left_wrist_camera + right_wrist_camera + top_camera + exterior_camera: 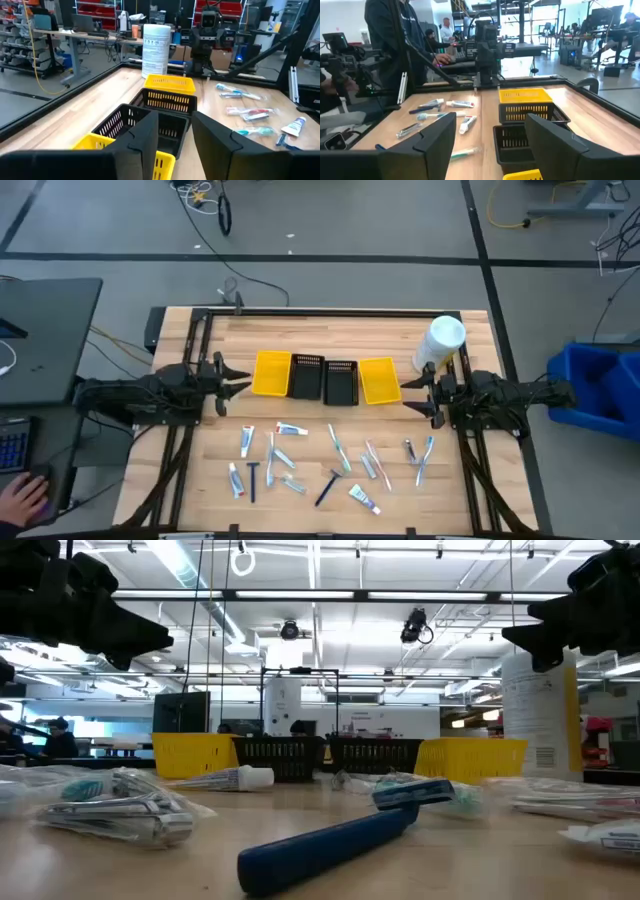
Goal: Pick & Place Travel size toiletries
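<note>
The travel size toiletries (pixel 330 460) lie scattered over the near half of the table: white toothpaste tubes, slim toothbrushes and dark-handled razors. In the low view a blue-handled razor (pixel 330 838) lies closest, with a toothpaste tube (pixel 225 778) behind it. My left gripper (pixel 238 380) hangs open above the table's left side, pointing at the yellow basket (pixel 272 372). My right gripper (pixel 408 393) hangs open on the right, pointing at the other yellow basket (pixel 379 380). Neither touches anything. The open fingers also show in the left wrist view (pixel 175 145) and the right wrist view (pixel 492 145).
Two black baskets (pixel 323 379) stand between the yellow ones in a row across the table's middle. A large white bottle (pixel 440 343) stands near the far right corner, beside my right arm. A person's hand (pixel 25 498) rests at a keyboard off the table's left. People stand beyond the table (pixel 395 40).
</note>
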Available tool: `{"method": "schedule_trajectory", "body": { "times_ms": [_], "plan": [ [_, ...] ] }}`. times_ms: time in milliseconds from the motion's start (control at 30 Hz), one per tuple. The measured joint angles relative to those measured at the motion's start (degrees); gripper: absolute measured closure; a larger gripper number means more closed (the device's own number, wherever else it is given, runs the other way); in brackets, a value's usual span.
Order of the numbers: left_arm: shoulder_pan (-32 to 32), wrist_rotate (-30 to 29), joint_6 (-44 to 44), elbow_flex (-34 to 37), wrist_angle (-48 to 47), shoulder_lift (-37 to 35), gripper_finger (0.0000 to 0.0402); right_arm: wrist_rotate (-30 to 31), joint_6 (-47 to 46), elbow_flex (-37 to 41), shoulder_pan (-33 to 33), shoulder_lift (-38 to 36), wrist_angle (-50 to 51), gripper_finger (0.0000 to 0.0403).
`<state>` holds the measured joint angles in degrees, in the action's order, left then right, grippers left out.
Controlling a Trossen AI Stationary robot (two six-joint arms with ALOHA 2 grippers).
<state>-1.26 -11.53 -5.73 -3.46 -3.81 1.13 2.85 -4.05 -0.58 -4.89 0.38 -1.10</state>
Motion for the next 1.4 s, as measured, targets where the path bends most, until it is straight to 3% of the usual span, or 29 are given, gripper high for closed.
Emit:
{"method": "schedule_trajectory", "body": {
  "times_ms": [433, 800, 867, 1000, 1067, 1233, 1400],
  "plan": [
    [0.00, -2.60, 1.44, -0.07, 12.89, -0.03, 0.0274, 0.04, 3.66, 0.00, -0.01, 0.02, -7.50, 0.0135],
    [0.00, -0.36, -5.80, -0.07, 14.93, -0.02, 0.0274, 0.06, 1.49, 0.00, 0.00, 0.02, -11.03, 0.0128],
    [0.00, -0.24, -5.87, -0.07, 14.96, -0.02, 0.0274, 2.44, 1.62, 0.00, -0.04, 0.04, -12.07, 0.0132],
    [0.00, -0.33, -6.46, -1.19, 14.90, 2.56, 0.0274, 13.05, 2.13, 0.00, 0.08, 1.16, -15.04, 0.0151],
    [0.00, -0.22, -8.26, -2.46, 14.79, 5.78, 0.0272, 13.33, 2.19, 0.00, 0.43, 3.31, -18.55, 0.0161],
    [0.02, 2.65, -12.34, -9.55, 5.95, 16.96, 0.0253, 7.17, 1.97, 0.00, 1.14, 14.38, -30.37, 0.0169],
    [0.02, 2.21, -16.37, -21.33, -14.22, 28.50, 0.0227, 7.50, 1.66, 0.00, 1.16, 28.59, -41.33, 0.0142]
  ]
}}
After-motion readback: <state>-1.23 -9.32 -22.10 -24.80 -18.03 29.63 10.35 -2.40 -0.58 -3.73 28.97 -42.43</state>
